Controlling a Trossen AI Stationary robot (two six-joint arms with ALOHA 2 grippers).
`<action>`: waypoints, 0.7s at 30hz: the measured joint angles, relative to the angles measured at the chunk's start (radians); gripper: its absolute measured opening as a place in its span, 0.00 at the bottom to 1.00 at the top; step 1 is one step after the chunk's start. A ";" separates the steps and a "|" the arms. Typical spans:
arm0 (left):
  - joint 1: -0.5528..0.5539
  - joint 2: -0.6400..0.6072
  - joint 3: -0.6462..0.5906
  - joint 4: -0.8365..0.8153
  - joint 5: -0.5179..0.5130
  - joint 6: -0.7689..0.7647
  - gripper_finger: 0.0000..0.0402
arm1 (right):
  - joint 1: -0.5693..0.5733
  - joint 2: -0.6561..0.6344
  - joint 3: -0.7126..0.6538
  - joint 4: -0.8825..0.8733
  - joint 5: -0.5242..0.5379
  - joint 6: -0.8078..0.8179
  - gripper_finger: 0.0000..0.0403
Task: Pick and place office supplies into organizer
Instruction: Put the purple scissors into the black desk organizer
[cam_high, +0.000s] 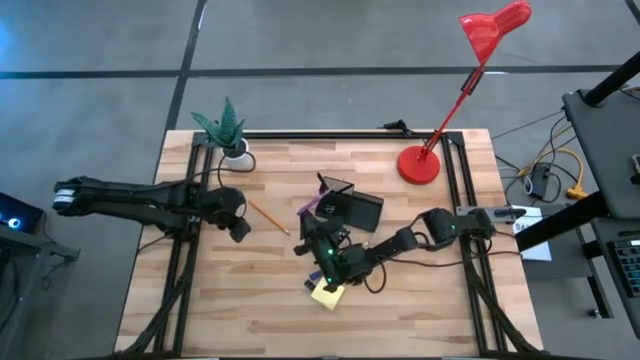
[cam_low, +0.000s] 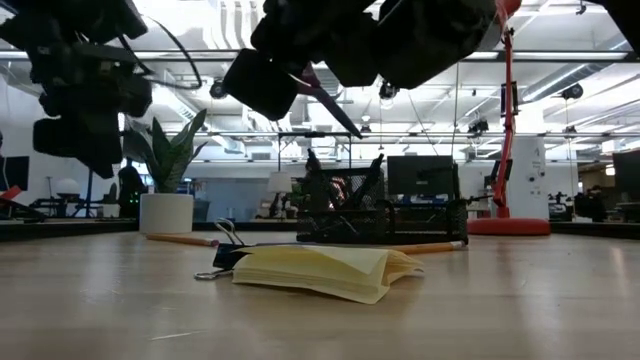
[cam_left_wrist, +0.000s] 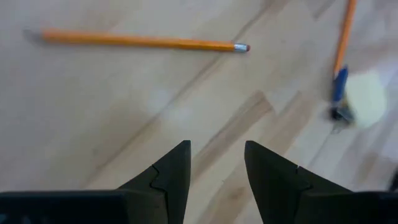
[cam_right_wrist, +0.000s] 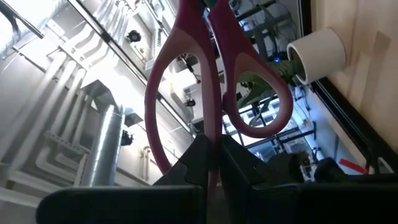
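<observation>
The scissors (cam_high: 312, 203), purple-handled, hang in the right gripper (cam_high: 318, 228) just beside the black organizer (cam_high: 362, 211) at mid-surface in the high view. The left gripper (cam_high: 238, 228) hovers near an orange pencil (cam_high: 268, 216) lying on the wood, and the yellow sticky-note pad (cam_high: 327, 293) sits below the right arm. The risk I judge here is that the blades point out sideways over the tray; if they meet its rim on the way down they could tip it or slip in the grip.

In the low view the pad (cam_low: 325, 271) lies in front with a binder clip (cam_low: 222, 262) touching its edge, and the organizer (cam_low: 380, 215) stands behind it. The right arm hangs high above both, but a low sweep could drag the pad or clip.

The left wrist view shows the left jaws parted and empty over bare wood, the pencil (cam_left_wrist: 144, 41) ahead of them. A second pencil (cam_left_wrist: 344, 34) and a blue piece (cam_left_wrist: 339, 85) lie farther off by the pad. A round pencil may roll from a shallow pinch.

The right wrist view shows the right jaws closed on the scissors (cam_right_wrist: 214, 74) near the handle loops, a narrow hold that could let them pivot.

No brand, label or writing is readable in any view.
</observation>
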 joint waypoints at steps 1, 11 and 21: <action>0.000 0.012 0.000 0.003 -0.001 -0.024 0.34 | 0.000 0.000 0.000 -0.001 0.000 -0.001 0.03; 0.001 0.148 -0.015 0.121 -0.010 0.043 0.34 | 0.000 0.000 0.000 -0.006 0.021 0.009 0.03; 0.008 0.328 -0.021 0.262 -0.078 0.101 0.34 | -0.001 0.000 0.004 -0.007 0.047 0.090 0.03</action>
